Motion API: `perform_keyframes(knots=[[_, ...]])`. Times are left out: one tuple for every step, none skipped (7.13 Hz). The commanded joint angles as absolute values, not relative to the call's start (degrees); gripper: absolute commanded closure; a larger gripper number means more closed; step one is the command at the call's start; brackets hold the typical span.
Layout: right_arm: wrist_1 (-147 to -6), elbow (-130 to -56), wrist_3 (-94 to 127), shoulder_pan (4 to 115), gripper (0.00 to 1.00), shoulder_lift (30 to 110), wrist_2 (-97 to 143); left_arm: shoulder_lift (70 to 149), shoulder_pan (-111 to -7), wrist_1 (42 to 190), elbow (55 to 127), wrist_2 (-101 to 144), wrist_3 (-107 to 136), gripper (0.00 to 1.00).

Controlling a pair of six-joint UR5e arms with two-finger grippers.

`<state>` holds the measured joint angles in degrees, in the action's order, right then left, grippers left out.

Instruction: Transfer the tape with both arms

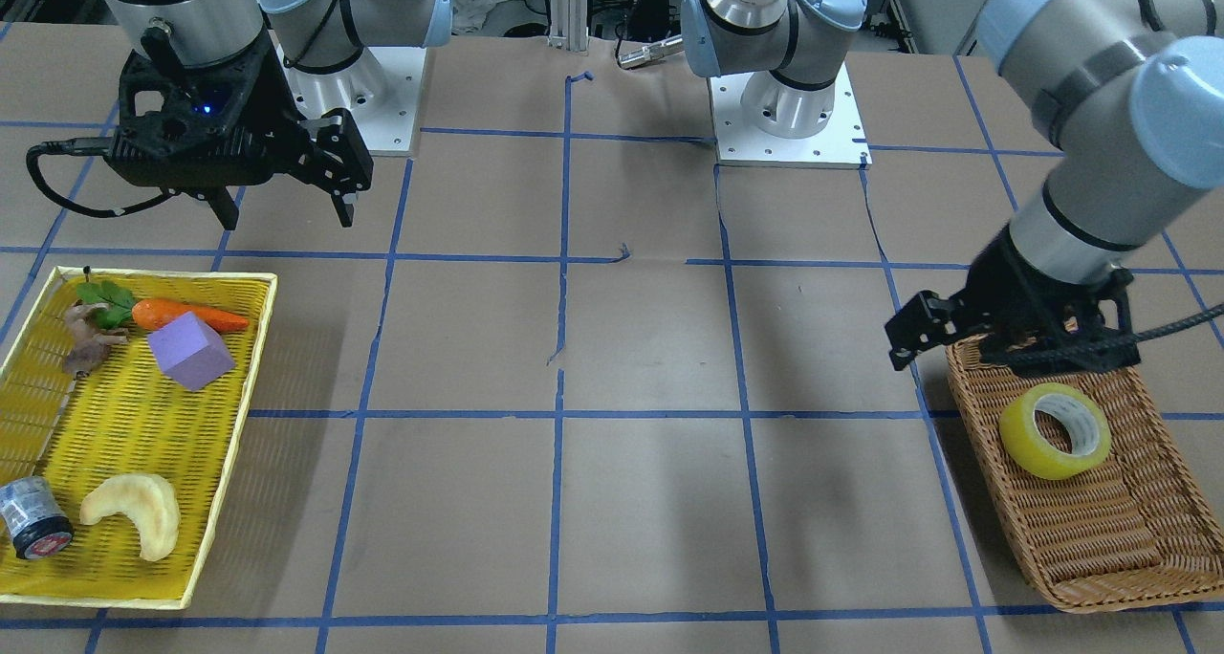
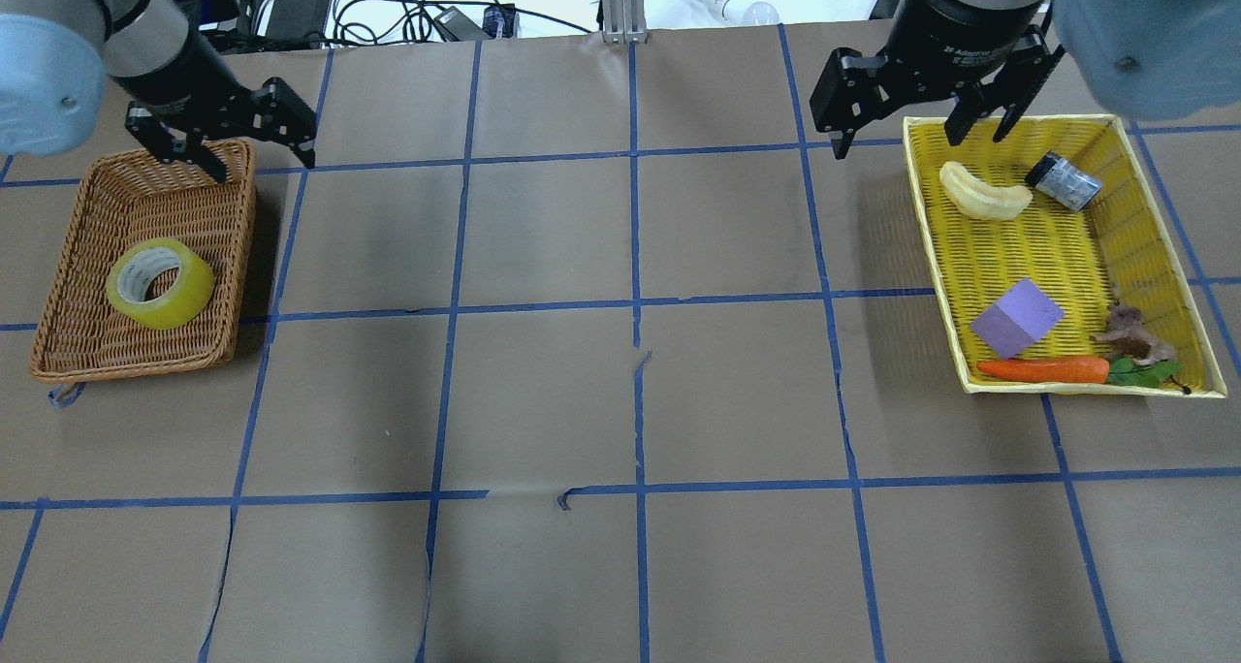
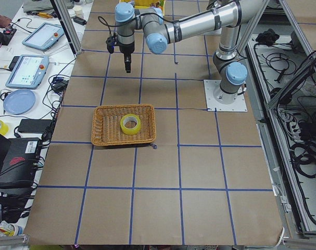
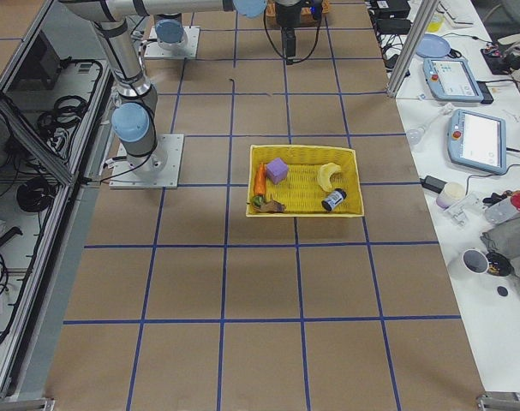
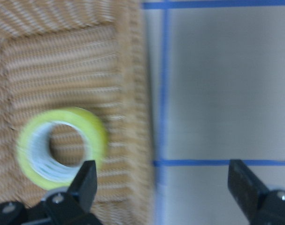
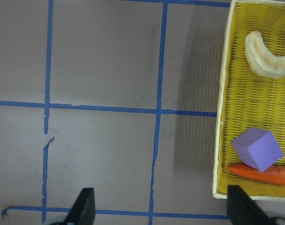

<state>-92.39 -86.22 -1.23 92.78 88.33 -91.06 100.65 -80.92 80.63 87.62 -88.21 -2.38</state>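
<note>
Inside the basket [image 2: 58,285], the tape [image 2: 160,283] is seated. The left hand [image 2: 260,159] is held open above the basket rim, the right hand [image 2: 921,144] open near the tray [image 2: 1066,389].

Silver arms [image 1: 1052,52], lt-blue caps [image 1: 1181,109], blk cables [image 1: 1186,321]

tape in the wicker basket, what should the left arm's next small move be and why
Probably slide the left gripper sideways over the wicker basket until the tape sits between its fingers. Its jaws are open, but the wrist view shows one finger above the tape's edge and the other out over the table, so lowering now would likely miss.
</note>
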Motion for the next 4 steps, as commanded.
perform_keyframes(knots=[[-92.5, -86.2, -1.2, 92.7, 0.00, 88.3, -90.9, 100.1, -87.5, 88.2, 85.5, -87.9, 1.0, 0.00], [-92.2, -86.2, -1.2, 92.7, 0.00, 88.3, -90.9, 99.6, -88.3, 89.2, 85.3, -87.9, 1.0, 0.00], [-92.2, -86.2, -1.2, 92.6, 0.00, 88.3, -90.9, 99.2, -88.3, 89.3, 85.3, -88.2, 0.8, 0.00], [-92.2, -86.2, -1.2, 92.7, 0.00, 88.3, -90.9, 99.1, -88.3, 89.4, 85.6, -88.3, 0.6, 0.00]])
